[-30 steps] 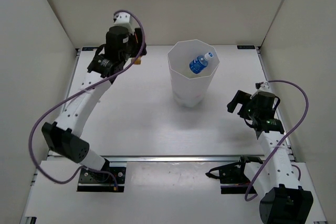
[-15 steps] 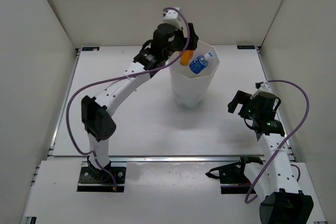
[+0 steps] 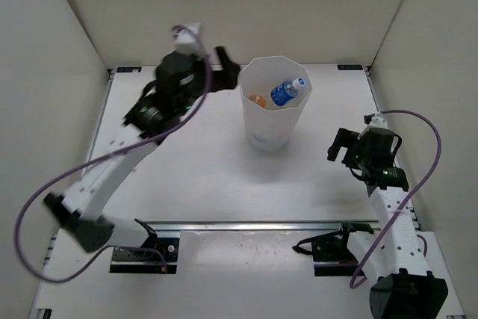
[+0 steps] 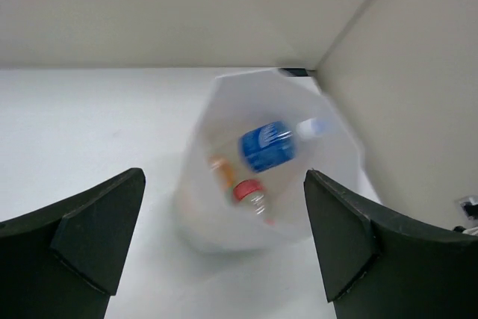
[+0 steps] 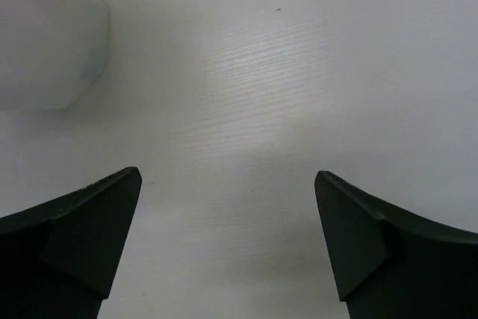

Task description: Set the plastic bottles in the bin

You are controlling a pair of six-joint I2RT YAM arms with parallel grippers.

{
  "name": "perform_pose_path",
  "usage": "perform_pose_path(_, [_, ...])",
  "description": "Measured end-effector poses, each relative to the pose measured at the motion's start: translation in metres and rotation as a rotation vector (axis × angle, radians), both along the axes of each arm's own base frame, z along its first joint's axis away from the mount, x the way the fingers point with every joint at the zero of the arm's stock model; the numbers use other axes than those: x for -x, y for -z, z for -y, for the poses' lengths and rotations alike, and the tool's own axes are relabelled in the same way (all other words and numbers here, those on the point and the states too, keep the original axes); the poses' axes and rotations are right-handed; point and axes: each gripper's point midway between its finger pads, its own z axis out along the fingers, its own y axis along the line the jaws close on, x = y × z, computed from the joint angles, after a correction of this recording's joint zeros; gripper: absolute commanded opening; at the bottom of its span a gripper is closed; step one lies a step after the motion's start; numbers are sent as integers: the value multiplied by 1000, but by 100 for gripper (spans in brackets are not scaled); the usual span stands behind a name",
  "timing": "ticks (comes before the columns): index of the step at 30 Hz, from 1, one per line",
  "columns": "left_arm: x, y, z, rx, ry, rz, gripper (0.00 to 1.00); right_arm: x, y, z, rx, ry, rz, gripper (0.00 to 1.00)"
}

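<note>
The white translucent bin [image 3: 267, 137] stands at the back centre of the table. Inside it lie a blue-labelled clear bottle [image 3: 284, 91] leaning toward the right wall and an orange bottle [image 3: 257, 100]. In the left wrist view the bin [image 4: 216, 222] holds the blue-labelled bottle [image 4: 267, 145], the orange bottle [image 4: 221, 172] and a red-capped clear bottle [image 4: 252, 194]. My left gripper [image 3: 222, 72], blurred, hangs open and empty just left of the bin's rim [image 4: 224, 184]. My right gripper [image 3: 340, 151] is open and empty over bare table right of the bin [image 5: 228, 177].
White walls close in the table on the left, back and right. The bin's lower corner [image 5: 45, 35] shows at the upper left of the right wrist view. Both arm bases sit on the rail at the near edge.
My left arm swung from the back left to the bin carrying the orange bottle, opened and dropped it in, then drew back to the left. The right arm stayed put.
</note>
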Motion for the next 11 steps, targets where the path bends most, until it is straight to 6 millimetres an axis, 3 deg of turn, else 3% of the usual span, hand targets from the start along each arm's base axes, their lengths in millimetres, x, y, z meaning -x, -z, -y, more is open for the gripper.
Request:
perform_pose_path(3, [34, 23, -98, 24, -169, -54, 98, 4, 11, -1, 1, -7, -83, 99])
perform_pose_path(6, [52, 91, -193, -33, -434, -207, 99, 10, 29, -3, 9, -13, -193, 99])
perform_pose_path(8, [72, 153, -220, -125, -519, -363, 98, 15, 37, -5, 9, -24, -243, 100])
perform_pose_path(11, [107, 229, -230, -260, -525, -579, 99, 19, 36, -11, 7, -44, -246, 99])
